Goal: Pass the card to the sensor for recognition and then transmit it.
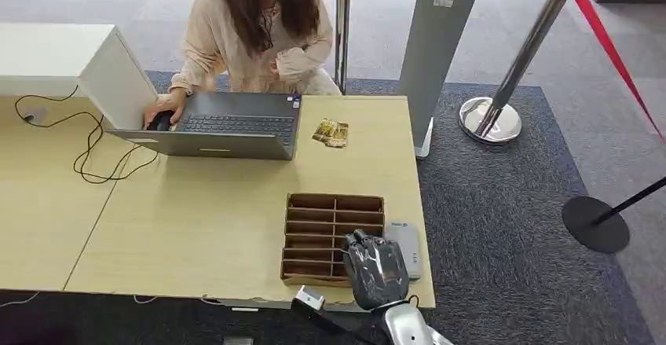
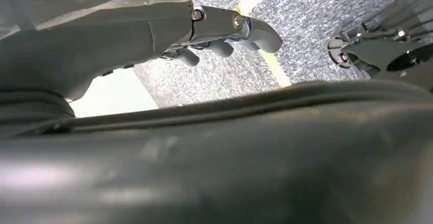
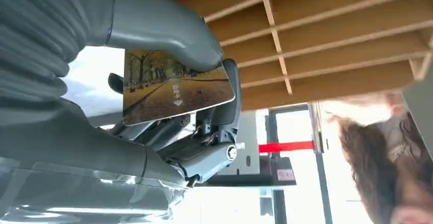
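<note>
Wooden desk [image 1: 220, 227], right hand [image 3: 153, 106] fingers [image 3: 227, 106] pinching card [image 3: 173, 89], left hand [image 2: 204, 30] loosely curled, holding nothing

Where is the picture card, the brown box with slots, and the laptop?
card [image 3: 176, 83], right wrist view, middle of its printed face.
brown box [image 1: 314, 201], head view, its far wall.
laptop [image 1: 236, 123], head view, its keyboard.
</note>
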You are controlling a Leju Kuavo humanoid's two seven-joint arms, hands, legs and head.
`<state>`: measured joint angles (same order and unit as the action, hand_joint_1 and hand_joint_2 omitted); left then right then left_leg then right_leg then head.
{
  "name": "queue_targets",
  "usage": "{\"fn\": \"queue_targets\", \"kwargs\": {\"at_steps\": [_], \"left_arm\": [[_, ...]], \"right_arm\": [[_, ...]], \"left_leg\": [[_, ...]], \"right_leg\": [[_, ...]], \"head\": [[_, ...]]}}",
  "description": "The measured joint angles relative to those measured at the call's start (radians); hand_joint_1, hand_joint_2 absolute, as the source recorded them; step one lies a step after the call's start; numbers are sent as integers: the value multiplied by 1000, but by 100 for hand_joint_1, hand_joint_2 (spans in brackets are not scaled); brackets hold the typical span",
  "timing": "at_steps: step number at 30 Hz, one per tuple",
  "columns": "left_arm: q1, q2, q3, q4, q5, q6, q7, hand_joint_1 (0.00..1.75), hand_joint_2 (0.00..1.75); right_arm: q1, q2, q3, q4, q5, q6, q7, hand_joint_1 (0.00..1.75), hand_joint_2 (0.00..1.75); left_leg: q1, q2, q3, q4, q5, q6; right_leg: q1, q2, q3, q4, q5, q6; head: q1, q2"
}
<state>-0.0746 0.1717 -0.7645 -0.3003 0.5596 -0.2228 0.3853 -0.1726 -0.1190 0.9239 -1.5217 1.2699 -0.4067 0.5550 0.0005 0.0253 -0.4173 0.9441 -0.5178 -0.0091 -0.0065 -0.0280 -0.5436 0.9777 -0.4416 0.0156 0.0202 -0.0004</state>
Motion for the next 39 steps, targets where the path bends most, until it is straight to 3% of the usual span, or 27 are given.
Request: {"fn": "queue_targets", "kwargs": {"at_steps": [12,22,25,26,31,39], "left_arm": [[12,44,4,-80,88,27,2,0,0],[13,59,-16,-108,139,67,-3,0,0],[-2,-8,-79,-64,-64,221,40,0,0],[-2,-26,-101,-55,-79,234,40,0,0],[-7,-89,-178,-16,-97,246,35,0,0],[-22,-118,-253,28,-122,242,16,0,0]], "right_arm": [[2,-4,-8,-74,11,-2,-23,169,175],[12,-9,-29,-200,65,-61,-57,175,175],[-2,-1,-32,-243,95,-99,-94,175,175],[-10,4,-33,-257,110,-105,-100,175,175],[-51,9,-43,-342,173,-76,-107,175,175],[-159,11,-68,-403,166,-2,-101,175,175]], "left_leg": [[0,0,0,0,0,0],[0,0,0,0,0,0],[-1,0,0,0,0,0],[-1,0,0,0,0,0],[-1,0,0,0,0,0],[0,0,-1,0,0,0]], "right_leg": [[0,0,0,0,0,0],[0,0,0,0,0,0],[-2,0,0,0,0,0],[-1,0,0,0,0,0],[-2,0,1,0,0,1],[-1,0,0,0,0,0]], "head": [[0,0],[0,0],[0,0],[-1,0],[0,0],[0,0]]}}
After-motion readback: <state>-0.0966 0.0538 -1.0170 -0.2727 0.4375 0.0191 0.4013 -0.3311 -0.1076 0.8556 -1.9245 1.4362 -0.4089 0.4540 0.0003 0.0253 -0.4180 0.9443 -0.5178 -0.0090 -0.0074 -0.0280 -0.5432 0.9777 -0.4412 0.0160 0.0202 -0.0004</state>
